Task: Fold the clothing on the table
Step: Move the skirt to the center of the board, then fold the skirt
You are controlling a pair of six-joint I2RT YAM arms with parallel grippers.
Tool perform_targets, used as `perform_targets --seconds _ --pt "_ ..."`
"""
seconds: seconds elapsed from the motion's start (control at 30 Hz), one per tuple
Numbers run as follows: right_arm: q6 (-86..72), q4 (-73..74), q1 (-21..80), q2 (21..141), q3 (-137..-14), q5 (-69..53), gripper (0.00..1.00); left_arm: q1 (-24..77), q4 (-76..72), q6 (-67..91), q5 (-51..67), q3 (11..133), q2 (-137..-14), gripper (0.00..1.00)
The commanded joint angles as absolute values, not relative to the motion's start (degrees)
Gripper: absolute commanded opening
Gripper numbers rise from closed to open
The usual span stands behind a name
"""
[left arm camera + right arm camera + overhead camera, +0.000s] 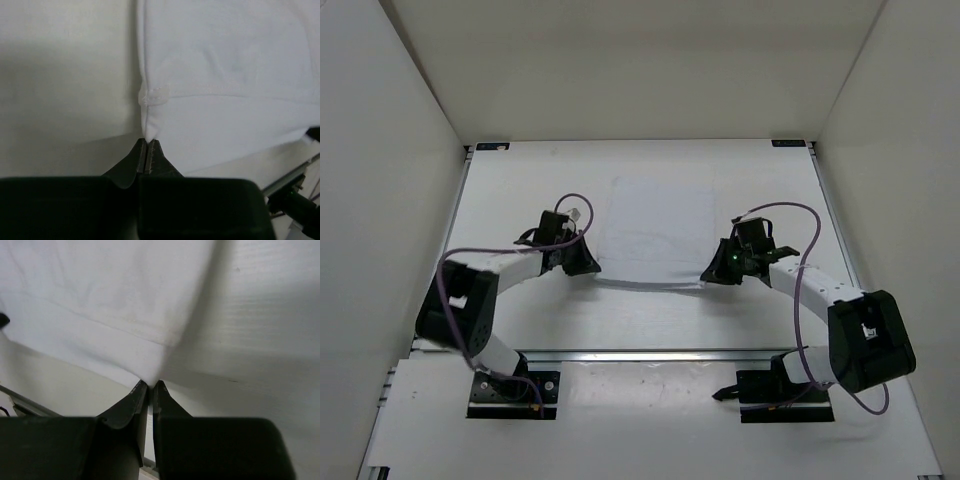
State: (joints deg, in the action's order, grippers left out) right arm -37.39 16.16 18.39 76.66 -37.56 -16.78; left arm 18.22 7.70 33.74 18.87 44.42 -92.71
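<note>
Two black base plates (pixel 515 393) are sitting at the near edge of the large flat white tabletop (pixel 520 200), each carrying a white-and-black arm. The left arm (pixel 480 290) and the right arm (pixel 820 290) are both bending inward, with a thin purple cable (pixel 800 300) looping along each one.

Just beyond them, the left hand (pixel 584 262) is pinching the near left corner of the thin, plain white rectangular clothing (pixel 655 225). Its dark fingers (pixel 137 157) are pressing together, and the hemmed corner is tapering down into their tips. The right hand (pixel 712 272) is gripping the near right corner in the same way, its fingers (pixel 131 402) closing to a sliver with the cloth drawn into them. A small green light (pixel 734 262) is glowing on that wrist.

The clothing is lying flat near the middle of the tabletop, between the two hands, and is stretching away from them toward the far side, showing faint creases. Farther off, small black corner brackets (pixel 492 146) are marking the far edge, and plain white enclosure walls (pixel 650 70) are rising behind and at both sides.
</note>
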Motion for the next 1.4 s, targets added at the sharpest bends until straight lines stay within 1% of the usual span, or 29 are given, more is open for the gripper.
perform_targets --seconds 0.0,0.07,0.1,0.17,0.27,0.33,0.4,0.47,0.5,0.53,0.57,0.6,0.67,0.7,0.73,0.77,0.83,0.9,0.93,0.97,1.03,1.13,1.17,1.2,1.23,1.27,1.3,1.33,1.37 --pt "-31.64 21.88 17.23 74.37 -38.59 -19.77 0.0 19.33 14.4 34.36 18.46 38.96 -81.49 0.0" --pt "-31.81 23.02 19.06 72.17 -34.74 -20.56 0.0 21.52 15.2 36.03 18.45 32.55 -74.48 0.0" --pt "-32.34 22.33 19.86 69.98 -33.59 -21.0 0.0 21.88 15.73 37.17 18.63 30.43 -73.14 0.0" --pt "-35.31 22.59 22.66 66.72 -27.63 -21.88 0.0 23.37 15.65 39.45 20.3 24.29 -67.18 0.0" --pt "-38.74 24.33 26.44 59.44 -22.34 -23.46 0.0 26.18 18.53 43.32 20.66 19.17 -58.66 0.0" --pt "-39.82 26.71 27.86 56.1 -22.06 -24.78 0.0 27.42 21.86 44.55 21.09 19.51 -53.72 0.0" --pt "-39.56 32.05 26.9 53.36 -25.81 -27.59 0.0 25.15 24.42 45.08 22.41 24.67 -51.07 0.0" --pt "-38.07 34.71 21.13 52.64 -30.99 -32.76 0.0 23.04 25.92 44.74 24.17 30.72 -52.81 0.0" --pt "-35.88 35.67 15.96 53.86 -34.94 -36.26 0.0 21.9 25.75 44.48 25.13 35.55 -56.13 0.0" --pt "-34.64 35.42 13.21 56.14 -36.98 -38.21 0.0 21.28 25.23 43.86 26.09 37.94 -58.08 0.0" --pt "-32.37 35.68 8.57 60.43 -40.66 -41.45 0.0 19.7 24.18 44.38 26.89 41.97 -62.27 0.0" --pt "-31.39 34.12 6.44 62.47 -44.43 -43.14 0.02 18.12 22.43 44.56 27.5 45.14 -67.36 0.0" --pt "-30.5 29.04 0.2 72.63 -49.81 -47.79 0.02 15.05 14.89 47.97 32.41 49.02 -75.56 0.0" --pt "-31.02 26.83 -2.09 75.3 -53.31 -49.12 0.07 12.77 12.33 50.77 33.39 51.83 -81.24 0.02" --pt "-32.77 21.76 -3.41 80.54 -56.31 -49.57 0.3 11.61 7.52 52.19 34.01 52.99 -87.13 0.21" --pt "-33.83 17.79 -4.38 84.6 -57.29 -49.14 0.44 10.3 3.82 54.82 33.67 56.39 -89.8 0.42" --pt "-35.24 13.99 -4.92 90.6 -63.25 -49.84 0.99 8.09 -1.72 58.7 36.2 62.11 -100.32 0.4" --pt "-33.59 15.72 -4.75 95.08 -67.13 -48.87 0.99 6.86 -5.07 62.65 39.54 63.54 -104.3 0.43" --pt "-32.18 18.43 -4.4 96.75 -68.37 -47.91 0.99 6.94 -6.32 62.14 39.29 63.89 -104.94 0.46" --pt "-31.12 20.89 -3.52 97.46 -68.9 -44.94 0.99 7.2 -3.98 61.01 38.85 64.33 -105.38 0.49" --pt "-27.34 23.1 -0.89 96.86 -67.6 -38.45 0.99 7.56 2.59 54.88 37.97 66.78 -106.78 0.46" --pt "-27.15 23.47 2.63 95.19 -63.74 -32.98 0.99 7.91 5.88 49.33 35.26 65.05 -105.83 0.46" --pt "-28.2 23.99 3.25 94.75 -61.81 -31.31 0.9 8.43 7.72 48.61 34.64 63.82 -104.69 0.46" --pt "-28.73 23.65 4.38 93.35 -59.0 -27.46 0.78 8.7 10.26 46.25 32.54 63.46 -104.16 0.47" --pt "-31.18 21.12 5.35 90.9 -54.8 -25.51 0.64 9.4 11.76 43.88 30.52 62.15 -102.93 0.49" --pt "-34.51 19.44 5.62 89.14 -52.67 -24.36 0.57 10.1 12.56 43.16 29.54 60.49 -100.83 0.5" --pt "-36.19 16.38 6.58 86.51 -48.3 -23.39 0.42 10.8 13.26 41.94 27.62 59.34 -99.33 0.5" --pt "-39.43 14.43 7.2 83.27 -45.99 -22.16 0.38 11.68 13.79 41.14 25.42 57.33 -98.79 0.5" --pt "-43.03 11.54 7.82 82.1 -42.23 -21.54 0.39 12.47 13.54 41.05 24.18 55.39 -96.96 0.5"
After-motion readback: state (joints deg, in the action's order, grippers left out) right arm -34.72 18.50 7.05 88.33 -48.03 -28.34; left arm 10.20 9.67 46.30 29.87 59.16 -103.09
